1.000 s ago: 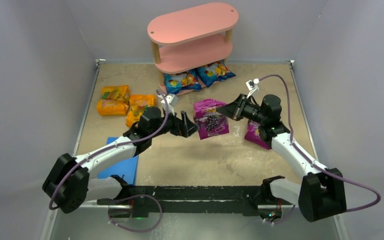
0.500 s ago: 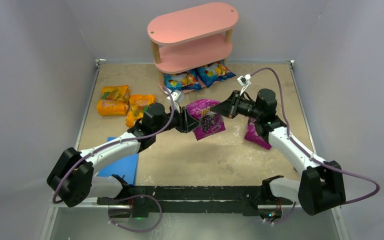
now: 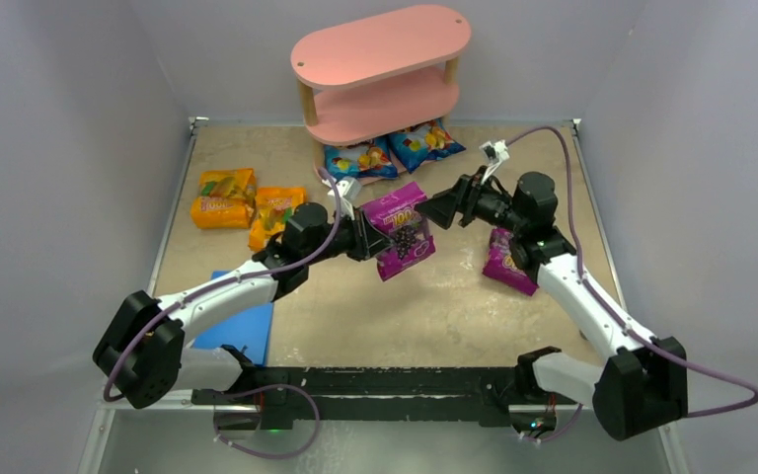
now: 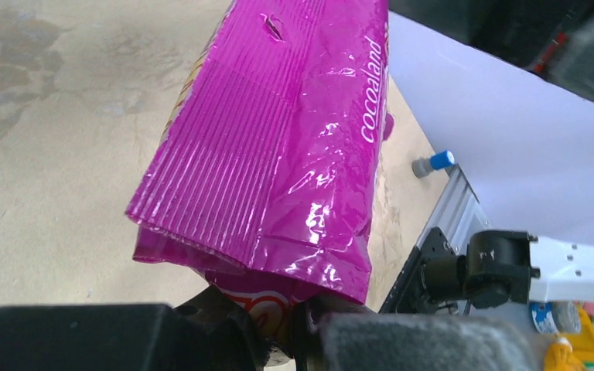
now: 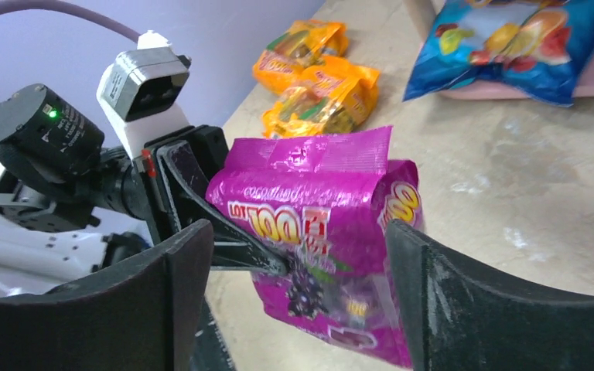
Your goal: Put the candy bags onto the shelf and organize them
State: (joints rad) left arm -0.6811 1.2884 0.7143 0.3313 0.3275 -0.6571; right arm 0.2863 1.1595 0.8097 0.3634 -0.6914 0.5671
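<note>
Left gripper pinches the purple bag by its left edge at frame centre, long axis roughly up-down; the spread right gripper faces its upper-right corner, just beside.

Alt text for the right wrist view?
A magenta candy bag, gripped at its edge by the left gripper, hangs between the open fingers of the right gripper. Behind lie two orange bags on the table and a blue bag on the pink shelf board.

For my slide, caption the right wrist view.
Left gripper holds a magenta candy bag, framed by the right gripper's open fingers.
</note>
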